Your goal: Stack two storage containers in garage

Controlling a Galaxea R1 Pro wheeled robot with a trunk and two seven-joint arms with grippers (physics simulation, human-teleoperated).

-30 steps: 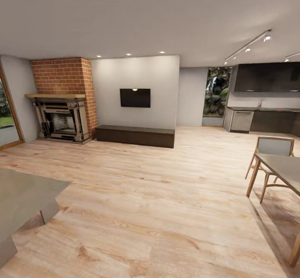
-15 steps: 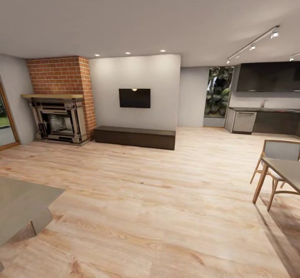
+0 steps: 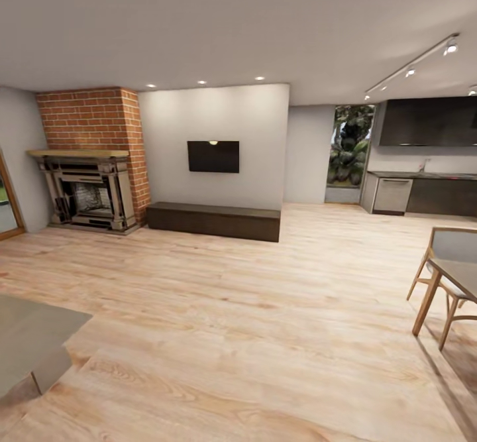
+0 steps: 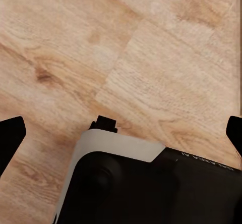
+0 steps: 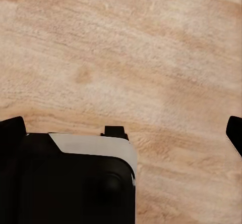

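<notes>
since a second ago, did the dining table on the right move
No. The dining table slid right in the head view, but the fireplace slid left and grew, so the camera advanced.

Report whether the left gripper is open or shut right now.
Open. In the left wrist view the left gripper has its two dark fingertips at opposite picture edges, with only the wood plank floor between them; it holds nothing.

The left gripper (image 4: 121,133) has two black fingertips (image 4: 10,135), one at each side edge of the left wrist view; below sits a big black rounded body part (image 4: 146,191) with a light grey band on top and a small black square nub. The right gripper (image 5: 123,133) looks the same: black fingertips (image 5: 11,128), a black rounded body part (image 5: 65,183), a pale grey band and a small black nub.
</notes>
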